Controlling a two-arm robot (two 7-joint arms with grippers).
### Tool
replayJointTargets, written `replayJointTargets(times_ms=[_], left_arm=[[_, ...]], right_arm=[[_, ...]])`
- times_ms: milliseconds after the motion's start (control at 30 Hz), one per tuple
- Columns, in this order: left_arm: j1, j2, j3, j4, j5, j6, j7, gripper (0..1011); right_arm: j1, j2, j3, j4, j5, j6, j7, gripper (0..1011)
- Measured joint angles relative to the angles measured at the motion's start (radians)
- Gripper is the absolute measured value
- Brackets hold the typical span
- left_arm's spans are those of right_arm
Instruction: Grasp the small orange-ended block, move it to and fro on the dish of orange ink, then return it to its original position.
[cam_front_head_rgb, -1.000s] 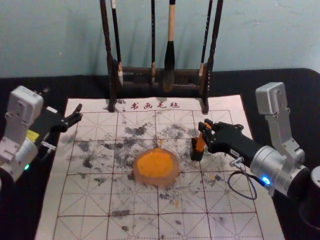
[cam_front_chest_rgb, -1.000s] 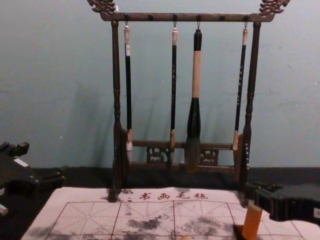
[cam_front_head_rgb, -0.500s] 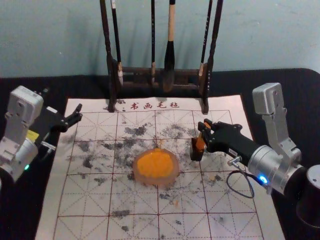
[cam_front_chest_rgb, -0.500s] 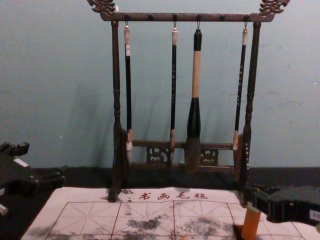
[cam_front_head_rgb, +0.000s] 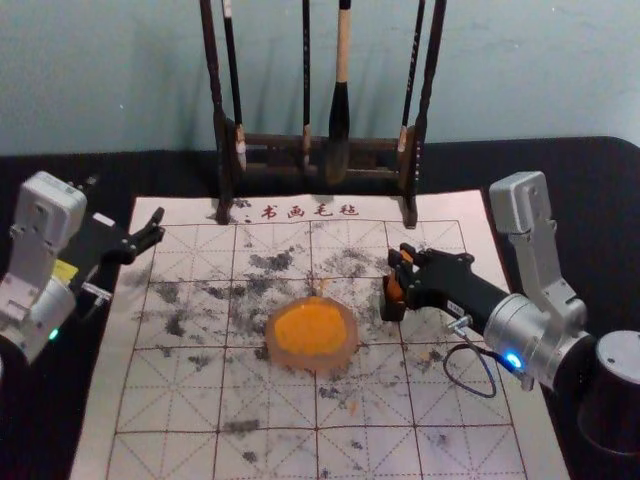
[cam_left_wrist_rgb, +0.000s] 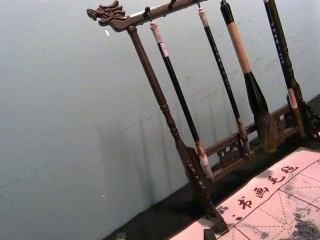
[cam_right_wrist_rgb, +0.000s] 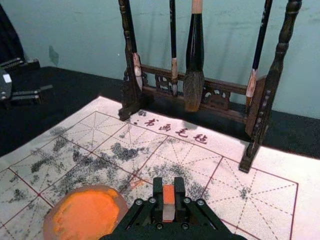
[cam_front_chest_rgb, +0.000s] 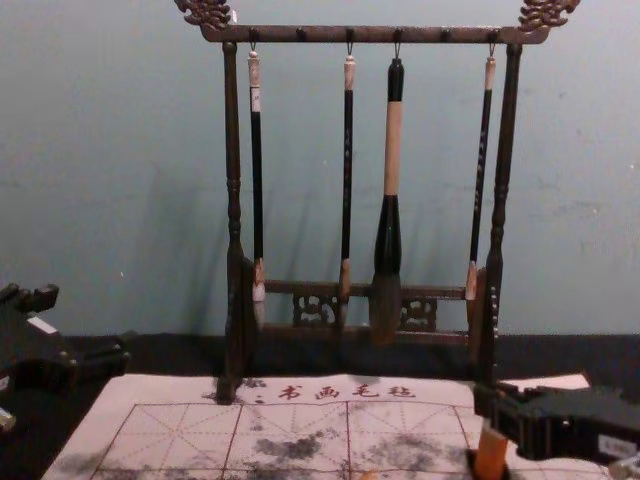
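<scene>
On the right of the mat, my right gripper (cam_front_head_rgb: 399, 262) is shut on the orange block (cam_front_head_rgb: 396, 291), whose lower part stands at the small black holder (cam_front_head_rgb: 393, 312). In the right wrist view the block (cam_right_wrist_rgb: 168, 194) shows orange above grey between the fingertips of my right gripper (cam_right_wrist_rgb: 168, 190). The chest view has the block (cam_front_chest_rgb: 491, 455) below that gripper. How deep it sits in the holder, I cannot tell. Left of it lies the round dish (cam_front_head_rgb: 312, 362) of orange ink (cam_front_head_rgb: 310, 328). My left gripper (cam_front_head_rgb: 150, 229) idles open over the mat's left edge.
A dark wooden rack (cam_front_chest_rgb: 370, 35) with several hanging brushes stands behind the gridded, ink-stained mat (cam_front_head_rgb: 270, 400). The thick brush (cam_front_chest_rgb: 388, 240) hangs right of the rack's middle. Black cloth (cam_front_head_rgb: 590, 200) surrounds the mat.
My right gripper has shifted slightly left and lower with the block, which now looks more upright and shows less of its length above the holder. The left arm is unmoved.
</scene>
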Motion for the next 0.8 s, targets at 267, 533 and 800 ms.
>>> replayJointTargets(times_ms=[267,533,800], left_arm=[[0.0,0.0,0.0,0.0,0.0,0.0,0.0,1001],[0.0,0.0,0.0,0.0,0.0,0.0,0.0,1001],[0.0,0.0,0.0,0.0,0.0,0.0,0.0,1001]], right_arm=[[0.007,-0.012,-0.007,0.024,-0.024,-0.007,0.0,107],[0.006,-0.018,-0.008,0.033,-0.043,-0.012,0.0,107],[0.005,-0.019,-0.008,0.033,-0.049,-0.016,0.001,107]])
